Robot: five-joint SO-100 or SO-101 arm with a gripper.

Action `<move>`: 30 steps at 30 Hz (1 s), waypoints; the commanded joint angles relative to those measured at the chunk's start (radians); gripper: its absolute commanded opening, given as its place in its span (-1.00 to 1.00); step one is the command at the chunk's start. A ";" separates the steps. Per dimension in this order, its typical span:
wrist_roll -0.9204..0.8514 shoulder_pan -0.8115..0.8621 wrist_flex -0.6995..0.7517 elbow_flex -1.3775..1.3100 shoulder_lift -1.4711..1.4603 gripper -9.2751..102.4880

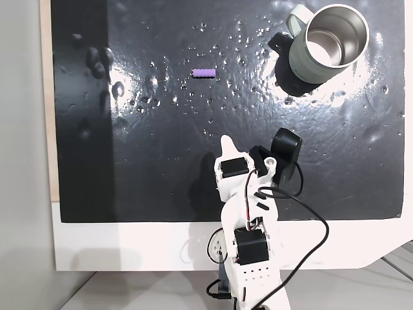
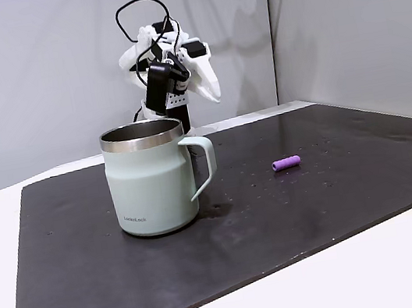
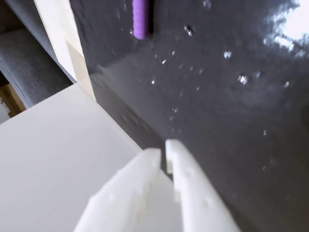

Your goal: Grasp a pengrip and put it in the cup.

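I see the gripper (image 3: 163,149) closed and empty, well short of the pengrip (image 1: 203,73). Pengrip lies apart from the cup (image 1: 326,45), on its handle side.

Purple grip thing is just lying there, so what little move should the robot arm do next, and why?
Probably reach forward toward the pengrip. It lies alone on the dark mat, well apart from the cup, and the gripper looks shut and empty, far back from it.

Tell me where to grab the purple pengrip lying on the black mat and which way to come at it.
Grip the pengrip at its middle, across its short width. It lies flat on its side on the mat, apart from the mug, so coming straight down from above looks best, fingers either side of the long axis. The gripper is nearly shut and should open first.
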 commanded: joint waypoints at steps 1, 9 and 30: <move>0.055 -0.031 0.077 -0.302 -0.187 -0.83; 0.218 -0.083 0.319 -0.848 -0.663 -0.83; 0.299 -0.025 0.509 -1.549 -1.480 -0.41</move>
